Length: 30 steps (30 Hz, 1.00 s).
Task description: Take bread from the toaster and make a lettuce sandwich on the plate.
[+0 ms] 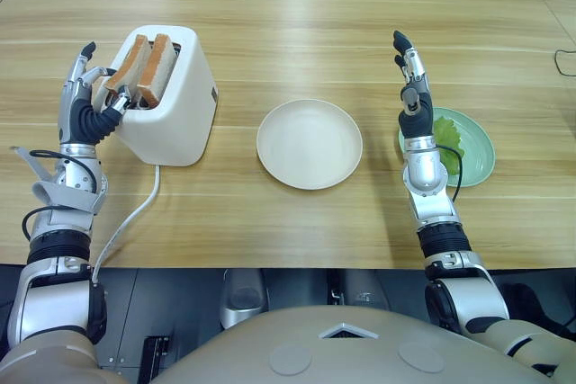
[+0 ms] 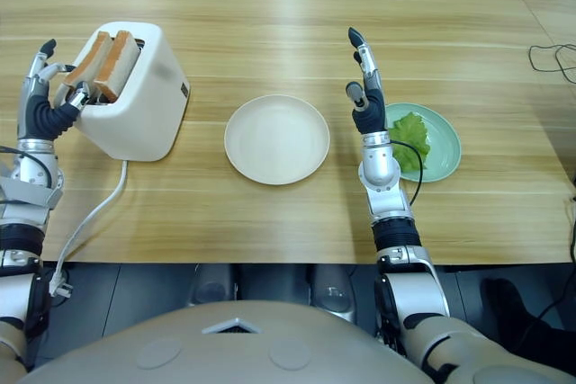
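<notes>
Wooden table (image 1: pixel 360 6) stretches wide behind the white plate (image 1: pixel 309 144). Left hand (image 1: pixel 88 101) is against the toaster (image 1: pixel 180 114), beside two upright bread slices (image 1: pixel 155 69); its grip cannot be told.

Right eye view: right hand (image 2: pixel 364 96) is raised flat and holds nothing. Its wrist hides the left rim of the green dish (image 2: pixel 447 137) holding the lettuce (image 2: pixel 409 132). Toaster cable (image 2: pixel 87 213) trails over the near edge.

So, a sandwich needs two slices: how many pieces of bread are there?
2. Both stand in the toaster, side by side: the left slice beside the left hand, the right slice next to it. None seems hidden.
</notes>
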Tool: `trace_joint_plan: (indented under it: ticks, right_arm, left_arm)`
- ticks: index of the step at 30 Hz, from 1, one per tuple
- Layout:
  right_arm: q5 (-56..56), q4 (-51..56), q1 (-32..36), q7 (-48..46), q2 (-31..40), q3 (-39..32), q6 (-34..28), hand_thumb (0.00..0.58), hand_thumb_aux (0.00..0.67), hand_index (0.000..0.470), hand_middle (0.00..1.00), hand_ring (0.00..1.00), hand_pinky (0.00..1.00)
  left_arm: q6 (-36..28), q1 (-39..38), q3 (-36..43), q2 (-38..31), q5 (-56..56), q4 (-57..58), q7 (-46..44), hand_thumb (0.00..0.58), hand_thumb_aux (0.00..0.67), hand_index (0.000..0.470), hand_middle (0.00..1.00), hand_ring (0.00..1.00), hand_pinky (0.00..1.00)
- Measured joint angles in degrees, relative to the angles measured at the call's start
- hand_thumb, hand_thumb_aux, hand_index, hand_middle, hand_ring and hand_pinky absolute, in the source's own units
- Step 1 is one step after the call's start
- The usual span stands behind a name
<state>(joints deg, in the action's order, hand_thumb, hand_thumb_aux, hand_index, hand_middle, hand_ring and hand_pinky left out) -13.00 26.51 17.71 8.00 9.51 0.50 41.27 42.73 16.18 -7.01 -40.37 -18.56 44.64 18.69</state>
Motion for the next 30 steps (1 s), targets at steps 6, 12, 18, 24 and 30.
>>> trace_joint_plan:
  ticks: [6,12,18,24,30]
  right_arm:
    - [0.00,0.00,0.00,0.00,0.01,0.00,0.00,0.000,0.000,0.000,0.00,0.00,0.00]
    - [-0.13,0.08,-0.01,0.19,-0.19,-0.09,0.00,0.000,0.000,0.000,0.00,0.00,0.00]
    - [-0.20,0.09,-0.08,0.32,-0.31,-0.25,-0.01,0.000,0.000,0.000,0.00,0.00,0.00]
    - [-0.24,0.09,-0.08,0.30,-0.30,-0.27,-0.01,0.000,0.000,0.000,0.00,0.00,0.00]
    - [-0.25,0.09,-0.08,0.30,-0.27,-0.26,-0.01,0.000,0.000,0.000,0.00,0.00,0.00]
  left_arm:
    - [0.38,0.70,-1.57,1.45,4.97,-0.15,-2.89,0.580,0.670,0.460,0.00,0.00,0.00]
    - [1.37,1.80,-6.09,3.82,16.52,-3.26,-9.90,0.580,0.670,0.460,0.00,0.00,0.00]
    - [0.55,3.61,-10.13,4.96,22.26,-6.34,-13.09,0.580,0.670,0.460,0.02,0.02,0.02]
    - [-1.89,4.09,-12.62,6.89,26.54,-7.22,-15.59,0.580,0.670,0.460,1.00,1.00,1.00]
    - [-5.00,5.63,-14.88,7.80,30.37,-9.58,-18.15,0.580,0.670,0.460,1.00,1.00,1.00]
